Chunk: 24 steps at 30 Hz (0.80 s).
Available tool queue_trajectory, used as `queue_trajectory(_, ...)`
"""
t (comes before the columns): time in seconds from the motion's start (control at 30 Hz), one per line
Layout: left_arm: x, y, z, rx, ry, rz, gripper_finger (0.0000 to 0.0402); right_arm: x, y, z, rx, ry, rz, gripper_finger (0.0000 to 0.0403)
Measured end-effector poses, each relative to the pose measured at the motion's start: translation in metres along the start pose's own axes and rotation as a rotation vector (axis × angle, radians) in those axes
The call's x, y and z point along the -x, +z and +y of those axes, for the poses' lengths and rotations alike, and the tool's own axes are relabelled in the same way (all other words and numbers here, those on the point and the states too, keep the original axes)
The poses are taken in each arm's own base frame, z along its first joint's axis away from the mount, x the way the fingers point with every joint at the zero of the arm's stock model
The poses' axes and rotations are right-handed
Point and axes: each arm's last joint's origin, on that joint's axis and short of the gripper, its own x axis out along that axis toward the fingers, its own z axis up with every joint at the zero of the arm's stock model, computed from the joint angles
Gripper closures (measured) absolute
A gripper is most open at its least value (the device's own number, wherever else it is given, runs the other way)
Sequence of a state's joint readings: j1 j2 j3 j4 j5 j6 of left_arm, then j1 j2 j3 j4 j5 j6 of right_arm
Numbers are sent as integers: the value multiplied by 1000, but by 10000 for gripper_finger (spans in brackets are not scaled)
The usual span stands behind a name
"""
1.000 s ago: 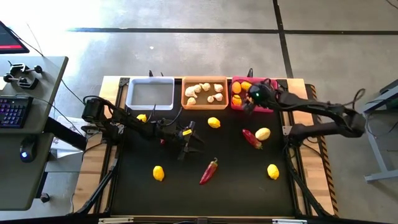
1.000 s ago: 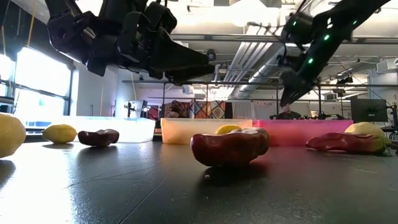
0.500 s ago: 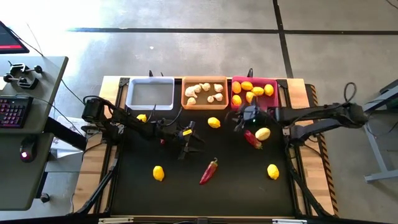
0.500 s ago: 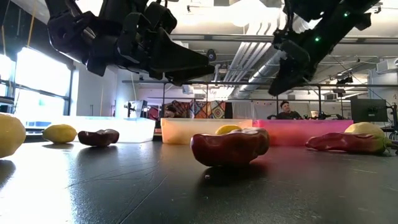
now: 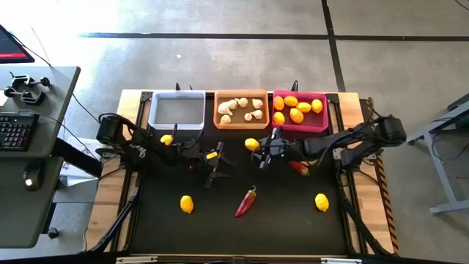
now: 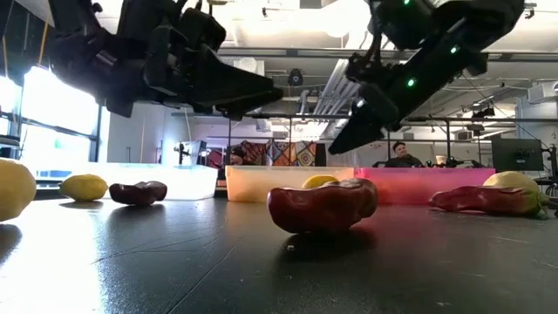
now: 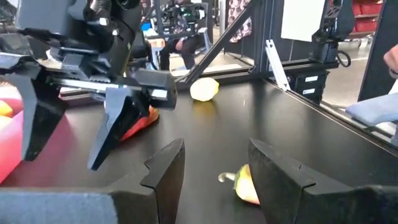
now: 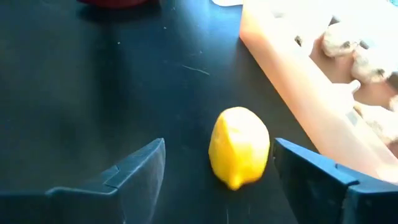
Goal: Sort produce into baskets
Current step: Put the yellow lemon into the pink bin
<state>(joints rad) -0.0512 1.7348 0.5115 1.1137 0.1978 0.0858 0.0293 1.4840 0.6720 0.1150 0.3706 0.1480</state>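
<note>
My right gripper (image 5: 262, 155) (image 8: 219, 144) hangs open just above the table, its fingers standing either side of a yellow lemon (image 8: 239, 147) (image 5: 252, 144) without touching it. That lemon lies on the mat beside the orange basket (image 5: 240, 108), which holds garlic bulbs. The pink basket (image 5: 299, 110) holds several lemons; the white basket (image 5: 176, 110) shows nothing inside. My left gripper (image 5: 213, 163) (image 7: 214, 154) waits open mid-table, level, with nothing between its fingers. A red chili (image 5: 247, 201) (image 6: 323, 205) lies on the mat near the middle.
Loose lemons lie at the left (image 5: 167, 139), near left (image 5: 187, 204) and near right (image 5: 321, 202). Another chili (image 5: 299, 167) lies partly under my right arm. A dark red chili (image 6: 138, 192) rests near the white basket. A person sits in the room beyond the table.
My right gripper has swung from above the pink basket toward the table's left and near side, sinking and tipping upward, and now hangs over the lemon beside the orange basket. The lemons in the pink basket, hidden before by the gripper, now show.
</note>
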Motion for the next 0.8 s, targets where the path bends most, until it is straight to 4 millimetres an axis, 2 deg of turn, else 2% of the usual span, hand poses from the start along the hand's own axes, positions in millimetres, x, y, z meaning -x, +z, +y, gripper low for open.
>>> queue_trajectory(0.37,3,-4,5,20,17,14,241,-40,-12,-16,-1,-41,10,109)
queue_trajectory(0.6,3,-4,5,27,18,15,241,-58,-22,-20,-40,-10,40,110)
queue_trajectory(0.7,3,-4,5,27,18,15,241,-60,-24,-18,-53,33,39,122)
queue_trajectory(0.8,3,-4,5,27,18,15,241,-61,-24,-18,-66,38,37,156)
